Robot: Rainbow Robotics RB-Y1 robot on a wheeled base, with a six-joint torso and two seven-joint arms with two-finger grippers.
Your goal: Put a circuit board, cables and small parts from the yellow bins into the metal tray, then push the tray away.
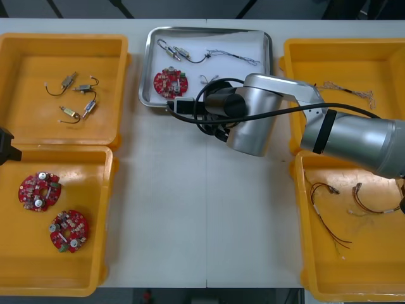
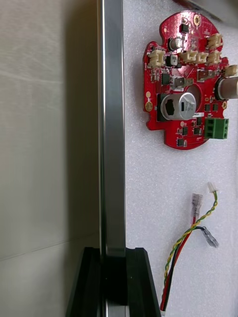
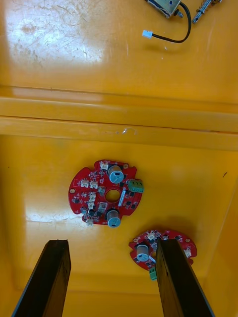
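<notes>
Light tabletop: the metal tray holds a circuit board, cables and small metal parts. My right gripper clenches the tray's near rim; I judge only the push remains. My left gripper hangs released above a yellow bin.

The bins are yellow; the metal tray is shiny-rimmed and white inside — its circuit board red, its cable twisted green and yellow; the worktop is pale.
</notes>
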